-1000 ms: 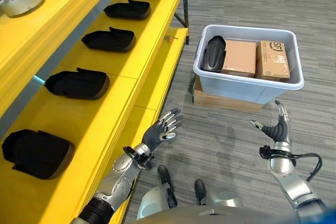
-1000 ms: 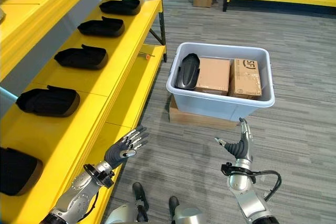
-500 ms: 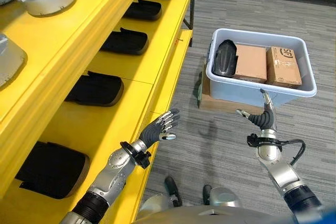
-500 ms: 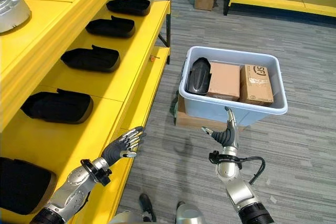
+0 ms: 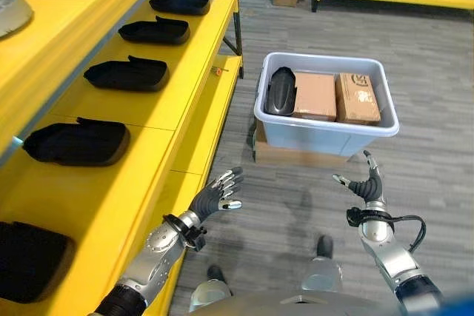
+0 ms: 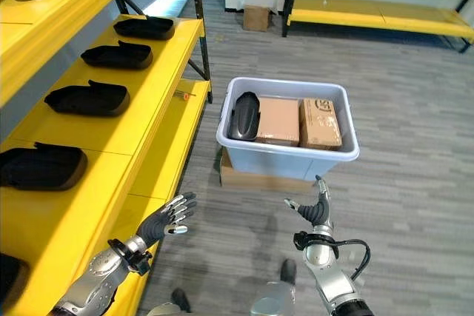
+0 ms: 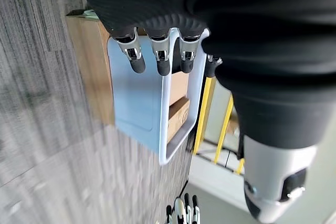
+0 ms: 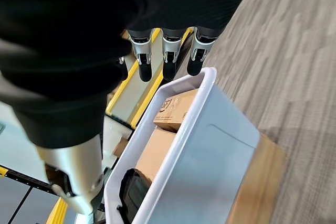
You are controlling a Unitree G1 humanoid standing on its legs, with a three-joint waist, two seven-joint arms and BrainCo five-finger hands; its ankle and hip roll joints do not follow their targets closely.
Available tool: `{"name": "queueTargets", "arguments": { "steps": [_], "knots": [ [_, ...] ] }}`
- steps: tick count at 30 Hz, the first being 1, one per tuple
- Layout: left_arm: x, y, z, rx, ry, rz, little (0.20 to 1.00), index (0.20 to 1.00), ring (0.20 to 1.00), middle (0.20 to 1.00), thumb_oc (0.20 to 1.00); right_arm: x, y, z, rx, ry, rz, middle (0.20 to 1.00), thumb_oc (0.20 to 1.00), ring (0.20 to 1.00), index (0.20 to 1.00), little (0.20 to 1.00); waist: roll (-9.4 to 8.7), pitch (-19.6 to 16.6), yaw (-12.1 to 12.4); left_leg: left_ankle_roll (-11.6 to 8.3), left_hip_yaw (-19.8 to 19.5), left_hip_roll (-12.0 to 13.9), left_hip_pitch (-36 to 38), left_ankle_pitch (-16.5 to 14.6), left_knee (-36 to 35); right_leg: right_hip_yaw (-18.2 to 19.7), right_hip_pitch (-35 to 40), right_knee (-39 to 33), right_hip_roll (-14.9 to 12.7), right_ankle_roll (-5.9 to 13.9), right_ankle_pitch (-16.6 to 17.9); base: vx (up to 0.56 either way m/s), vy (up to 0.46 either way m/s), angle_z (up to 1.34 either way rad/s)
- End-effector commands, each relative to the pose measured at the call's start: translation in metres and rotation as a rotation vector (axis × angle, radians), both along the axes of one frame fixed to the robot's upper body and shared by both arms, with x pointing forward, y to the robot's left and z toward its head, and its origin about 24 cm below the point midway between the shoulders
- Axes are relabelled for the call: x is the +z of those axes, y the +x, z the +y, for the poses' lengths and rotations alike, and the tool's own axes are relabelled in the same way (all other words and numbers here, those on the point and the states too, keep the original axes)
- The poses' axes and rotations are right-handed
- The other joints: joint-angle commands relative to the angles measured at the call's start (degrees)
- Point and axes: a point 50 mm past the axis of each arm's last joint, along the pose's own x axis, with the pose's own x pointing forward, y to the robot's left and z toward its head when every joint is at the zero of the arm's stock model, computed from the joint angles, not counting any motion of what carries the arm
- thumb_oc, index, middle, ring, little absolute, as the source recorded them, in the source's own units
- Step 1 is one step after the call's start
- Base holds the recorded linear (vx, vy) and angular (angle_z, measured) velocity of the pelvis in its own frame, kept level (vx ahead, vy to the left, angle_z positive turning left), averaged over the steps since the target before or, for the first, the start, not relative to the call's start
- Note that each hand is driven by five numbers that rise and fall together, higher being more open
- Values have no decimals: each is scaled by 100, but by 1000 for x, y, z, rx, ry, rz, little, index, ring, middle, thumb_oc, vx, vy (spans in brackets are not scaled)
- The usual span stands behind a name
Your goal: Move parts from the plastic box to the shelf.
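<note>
I see the black part lying lengthwise at the left end of the plastic box, ahead of both empty, relaxed hands. My right hand is nearer; my left hand hangs beside the shelf. The right wrist view looks down into the box; the left wrist view mostly shows its outer wall.

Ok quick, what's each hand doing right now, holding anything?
Left hand: open, fingers straight, holding nothing, beside the yellow shelf.
Right hand: open, fingers spread, holding nothing, short of the plastic box.
</note>
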Motion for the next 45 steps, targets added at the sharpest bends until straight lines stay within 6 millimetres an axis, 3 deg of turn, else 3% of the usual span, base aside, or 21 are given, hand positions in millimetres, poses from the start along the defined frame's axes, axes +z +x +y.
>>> {"name": "queueTargets", "arguments": {
  "steps": [1,2,5,7,8,9,12,13,14,15,17,18,21,24,28,31,33,35,38,42,45],
  "knots": [
    [44,27,-3,4,-58,-233,1000,1000,1000,1000,1000,36,21,-1,24,-12,-152,1000,1000,1000,1000,1000,-44,88,61,357,109,-190,78,-574,522,-45,227,185,-22,139,-240,22,-263,-34],
    [44,26,-4,7,-64,-232,1000,1000,1000,1000,1000,36,21,-2,25,-19,-151,1000,1000,1000,1000,1000,-43,80,65,327,96,-151,70,-548,523,-62,259,172,19,100,-289,15,-358,-27],
    [44,25,-6,26,-91,-245,1000,1000,1000,1000,1000,38,25,-9,21,-68,-154,1000,1000,1000,1000,1000,-35,62,66,112,82,211,-33,-279,747,-222,395,249,329,-268,-677,-17,-408,-13],
    [45,31,-9,29,-125,-244,1000,1000,1000,1000,1000,41,24,-14,0,-120,-184,1000,1000,1000,1000,1000,-28,71,-64,-3,462,451,-142,87,985,-431,460,293,536,-489,-866,-52,-448,-10],
    [46,32,-9,29,-128,-244,1000,1000,1000,1000,1000,41,24,-15,-4,-128,-187,1000,1000,1000,1000,1000,-28,74,-85,-15,522,477,-148,118,1002,-461,474,291,559,-508,-879,-29,-368,15],
    [47,35,-11,22,-135,-243,1000,1000,1000,1000,1000,41,21,-19,-21,-146,-185,1000,1000,1000,1000,1000,-38,72,-213,-71,872,621,-130,296,1045,-581,530,246,666,-600,-925,-21,-302,18],
    [49,40,-17,13,-148,-248,1000,1000,1000,1000,1000,41,19,-25,-39,-172,-189,1000,1000,1000,1000,1000,-58,67,-354,-113,1277,727,-80,342,1229,-730,589,105,789,-697,-916,-21,-246,34],
    [50,42,-19,12,-150,-248,1000,1000,1000,1000,1000,41,18,-27,-44,-172,-190,1000,1000,1000,1000,1000,-58,69,-359,-123,1257,695,-119,354,1338,-714,607,49,850,-722,-912,5,-326,30],
    [50,44,-22,31,-136,-252,1000,1000,1000,1000,1000,38,18,-29,-40,-162,-197,1000,1000,1000,1000,1000,-66,61,-332,108,873,192,-274,-73,1455,-511,584,24,985,-740,-907,52,-282,-18],
    [50,44,-20,51,-118,-255,1000,1000,1000,1000,1000,40,17,-26,-15,-161,-208,1000,1000,1000,1000,1000,-64,84,-302,270,589,-148,-357,-328,1479,-328,585,-9,1059,-732,-881,77,-243,-37],
    [50,43,-14,76,-103,-263,1000,1000,1000,1000,1000,43,15,-22,13,-143,-217,1000,1000,1000,1000,1000,-32,104,-327,395,540,-440,-320,-466,1147,-205,617,-106,1117,-704,-843,85,-60,-65],
    [50,43,-10,94,-83,-276,1000,1000,1000,1000,1000,42,13,-20,27,-129,-219,1000,1000,1000,1000,1000,-4,96,-336,376,515,-541,-356,-344,798,-144,661,-208,1145,-679,-815,87,8,-32],
    [51,45,-5,114,-90,-288,1000,1000,1000,1000,1000,40,9,-19,44,-141,-216,1000,1000,1000,1000,1000,21,109,-324,289,446,-546,-496,-90,520,-81,759,-308,1166,-666,-828,80,4,-14],
    [55,47,1,114,-94,-307,1000,1000,1000,1000,1000,37,0,-25,59,-142,-188,1000,1000,1000,1000,1000,70,161,-351,91,503,-342,-733,482,286,-56,924,-375,1166,-668,-870,122,2,-19],
    [57,49,2,115,-89,-308,1000,1000,1000,1000,1000,35,-3,-24,83,-119,-173,1000,1000,1000,1000,1000,105,218,-349,-51,475,-108,-908,832,201,-36,1046,-257,1160,-710,-967,163,26,-11],
    [57,48,6,141,-90,-301,1000,1000,1000,1000,1000,34,-1,-16,140,-103,-161,1000,1000,1000,1000,1000,98,292,-284,-17,105,-75,-867,753,207,144,1055,38,1157,-737,-1143,286,102,-38],
    [55,47,8,135,-92,-297,1000,1000,1000,1000,1000,34,-2,-13,160,-101,-156,1000,1000,1000,1000,1000,87,310,-322,27,180,-96,-757,641,259,141,1076,115,1145,-744,-1202,262,120,-92],
    [51,45,6,105,-93,-284,1000,1000,1000,1000,1000,31,-5,-11,172,-66,-149,1000,1000,1000,1000,1000,51,241,-378,240,342,-328,-561,190,310,90,1085,193,1074,-678,-1235,368,210,-49],
    [51,46,3,97,-71,-290,1000,1000,1000,1000,1000,32,-3,-6,200,-45,-151,1000,1000,1000,1000,1000,43,185,-389,420,295,-527,-429,-103,366,131,1020,363,1030,-640,-1319,286,219,0],
    [51,47,1,87,-39,-305,1000,1000,1000,1000,1000,42,4,7,263,-55,-209,1000,1000,1000,1000,1000,37,116,-351,602,267,-714,-361,-287,368,110,887,748,1040,-612,-1519,202,204,8],
    [51,52,-2,60,-7,-308,1000,1000,1000,1000,1000,47,11,12,245,-48,-234,1000,1000,1000,1000,1000,27,86,-338,812,301,-896,-292,-398,253,61,590,1596,1077,-472,-1571,152,206,12]
  ]
}}
